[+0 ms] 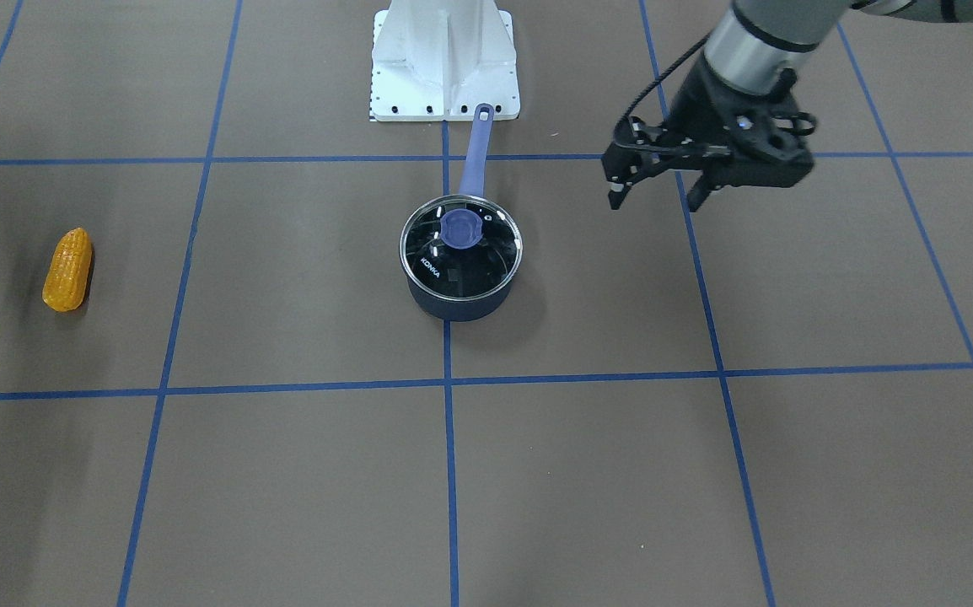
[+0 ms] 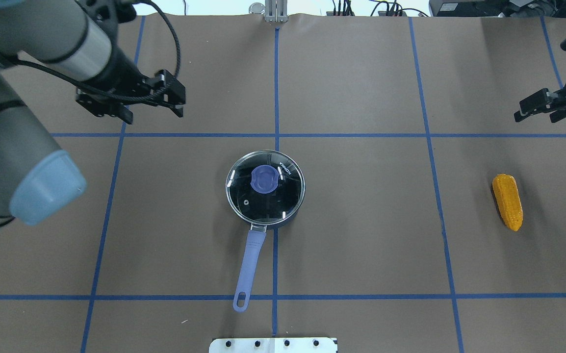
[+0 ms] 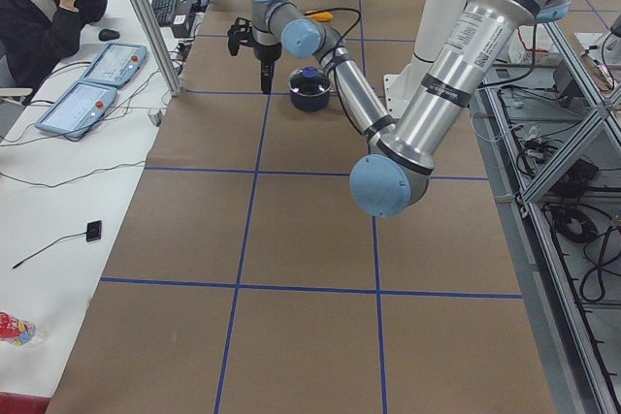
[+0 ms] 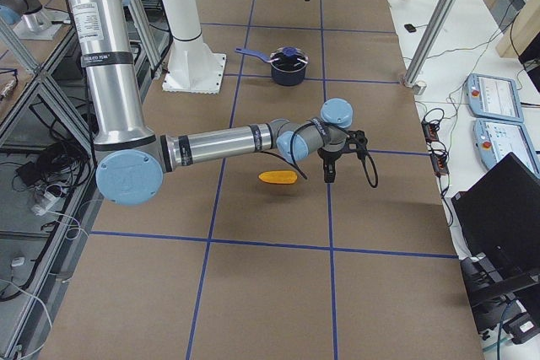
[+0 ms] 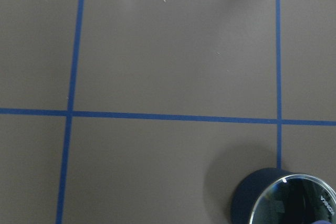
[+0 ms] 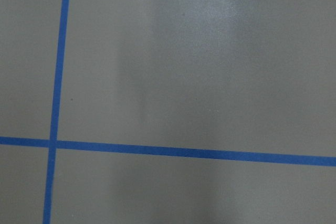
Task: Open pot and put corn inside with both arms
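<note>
The dark navy pot [image 2: 244,208] stands mid-table with its glass lid [image 2: 283,201] on and the blue knob [image 2: 265,179] on top. Its lavender handle [image 2: 249,264] points toward the robot base. The pot also shows in the front view [image 1: 461,305] and at the lower right of the left wrist view [image 5: 252,198]. The orange corn [image 2: 507,202] lies on its side far to the right, but far to the left in the front view [image 1: 67,270]. My left gripper [image 2: 154,115] is open and empty, hovering to the far left of the pot. My right gripper [image 2: 538,115] is open and empty, beyond the corn.
The white base plate [image 2: 273,344] sits at the near table edge behind the pot handle. Blue tape lines grid the brown table. An operator [image 3: 39,16] sits at a side table with control pendants [image 3: 87,104] beyond the far table edge.
</note>
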You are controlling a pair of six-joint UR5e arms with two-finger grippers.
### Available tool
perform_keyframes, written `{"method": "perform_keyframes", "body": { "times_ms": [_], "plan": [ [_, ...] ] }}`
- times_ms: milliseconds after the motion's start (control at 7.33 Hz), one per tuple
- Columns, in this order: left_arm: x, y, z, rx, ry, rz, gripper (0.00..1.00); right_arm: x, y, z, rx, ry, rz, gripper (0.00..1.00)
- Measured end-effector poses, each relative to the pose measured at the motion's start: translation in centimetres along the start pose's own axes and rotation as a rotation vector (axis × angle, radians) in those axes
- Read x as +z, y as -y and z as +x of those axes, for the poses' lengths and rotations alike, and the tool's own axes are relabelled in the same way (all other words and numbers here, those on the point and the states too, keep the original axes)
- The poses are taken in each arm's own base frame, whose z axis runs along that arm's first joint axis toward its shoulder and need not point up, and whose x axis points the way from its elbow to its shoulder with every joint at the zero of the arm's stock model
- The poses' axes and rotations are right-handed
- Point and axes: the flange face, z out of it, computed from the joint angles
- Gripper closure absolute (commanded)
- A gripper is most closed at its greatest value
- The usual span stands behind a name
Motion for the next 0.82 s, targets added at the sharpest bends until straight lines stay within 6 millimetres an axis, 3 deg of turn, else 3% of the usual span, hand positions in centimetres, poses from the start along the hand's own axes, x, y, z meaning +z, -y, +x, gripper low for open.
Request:
{"method": "perform_keyframes", "body": {
  "times_ms": [136, 409, 818],
  "plan": [
    [2.1, -1.8, 2.6, -0.006, 0.003, -0.004, 0.03, 1.5, -1.1, -0.2, -0.011, -0.01, 0.002, 0.01],
    [5.8, -3.3, 7.2, -0.025, -0.004, -0.011, 0.03, 3.6, -3.6, -0.1, -0.021, -0.008, 0.018, 0.01],
    [9.4, -5.7, 13.0, -0.053, 0.006, 0.001, 0.03, 3.9, -6.8, 1.9, -0.027, 0.005, 0.03, 0.01]
  ]
}}
